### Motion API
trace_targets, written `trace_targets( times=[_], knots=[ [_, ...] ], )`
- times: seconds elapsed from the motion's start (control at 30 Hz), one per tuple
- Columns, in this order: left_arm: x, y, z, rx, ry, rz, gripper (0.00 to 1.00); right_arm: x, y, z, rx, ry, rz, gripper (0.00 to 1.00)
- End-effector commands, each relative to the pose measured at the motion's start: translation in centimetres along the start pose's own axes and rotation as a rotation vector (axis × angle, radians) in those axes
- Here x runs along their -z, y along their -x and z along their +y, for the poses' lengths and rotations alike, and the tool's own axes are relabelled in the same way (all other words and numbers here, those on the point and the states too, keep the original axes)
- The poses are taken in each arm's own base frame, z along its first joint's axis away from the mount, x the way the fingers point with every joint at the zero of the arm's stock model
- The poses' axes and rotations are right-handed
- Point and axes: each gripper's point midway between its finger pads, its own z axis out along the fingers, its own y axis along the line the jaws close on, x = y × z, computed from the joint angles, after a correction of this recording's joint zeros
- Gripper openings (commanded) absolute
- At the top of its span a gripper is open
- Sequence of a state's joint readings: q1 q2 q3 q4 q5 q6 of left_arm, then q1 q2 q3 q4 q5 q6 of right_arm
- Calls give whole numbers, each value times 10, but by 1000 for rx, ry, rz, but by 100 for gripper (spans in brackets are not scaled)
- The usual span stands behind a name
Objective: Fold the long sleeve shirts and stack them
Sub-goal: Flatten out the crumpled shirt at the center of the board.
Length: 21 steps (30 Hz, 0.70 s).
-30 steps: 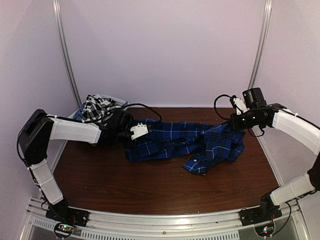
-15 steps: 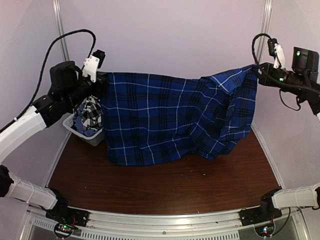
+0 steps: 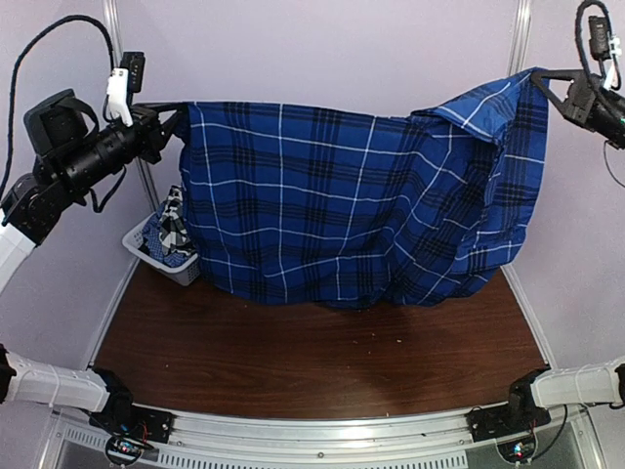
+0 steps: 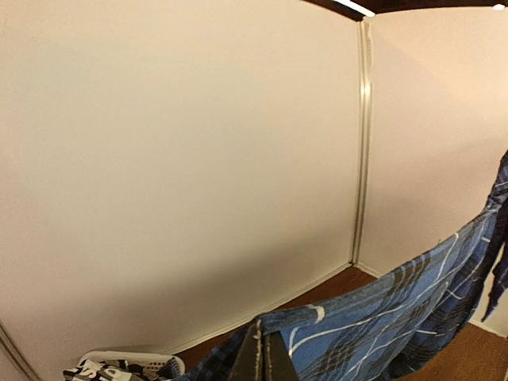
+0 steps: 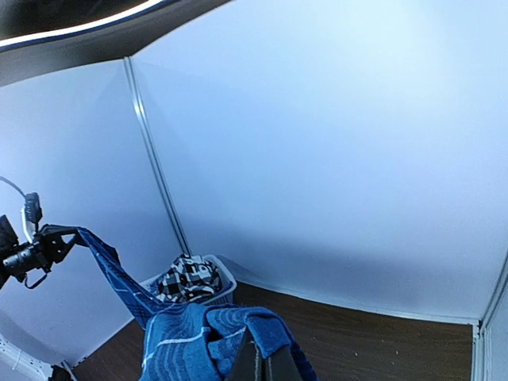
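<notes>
Spread step: left gripper (image 3: 179,109) and right gripper (image 3: 549,78), both clamped tight on blue shirt (image 3: 342,195) top edge, hanging over table (image 3: 293,362) middle. Next, likely: lay flat.

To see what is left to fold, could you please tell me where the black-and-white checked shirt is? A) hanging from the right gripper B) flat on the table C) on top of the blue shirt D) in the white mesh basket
D: the black-and-white checked shirt lies bunched in the white mesh basket at the table's far left, beside the raised blue plaid shirt.
</notes>
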State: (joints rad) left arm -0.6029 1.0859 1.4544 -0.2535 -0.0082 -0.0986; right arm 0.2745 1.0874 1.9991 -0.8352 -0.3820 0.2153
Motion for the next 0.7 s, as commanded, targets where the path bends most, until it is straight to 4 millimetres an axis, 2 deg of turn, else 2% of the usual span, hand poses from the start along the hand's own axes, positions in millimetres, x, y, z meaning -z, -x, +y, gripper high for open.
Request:
trace_targets(
  times=[0.0,0.1,0.23,0.4,0.47,0.53,0.6,0.67],
  knots=[
    [54,71,-35,119,-231,-184,0,55,47,50,-16,180,-121,0],
    [88,95,-44,148,-299,-258,0,88,72,75,-34,270,-200,0],
    [133,123,-47,183,-340,-348,0,121,93,102,-65,397,-276,0],
    [170,145,-50,201,-376,-420,0,158,111,128,-92,525,-348,0],
    [176,148,-49,207,-375,-426,0,169,117,133,-102,549,-373,0],
    [173,146,-47,212,-359,-416,0,171,120,129,-117,532,-385,0],
    [164,141,-41,215,-319,-392,0,163,118,114,-137,461,-384,0],
    [148,130,-33,208,-257,-353,0,144,108,88,-157,326,-350,0]
  ],
)
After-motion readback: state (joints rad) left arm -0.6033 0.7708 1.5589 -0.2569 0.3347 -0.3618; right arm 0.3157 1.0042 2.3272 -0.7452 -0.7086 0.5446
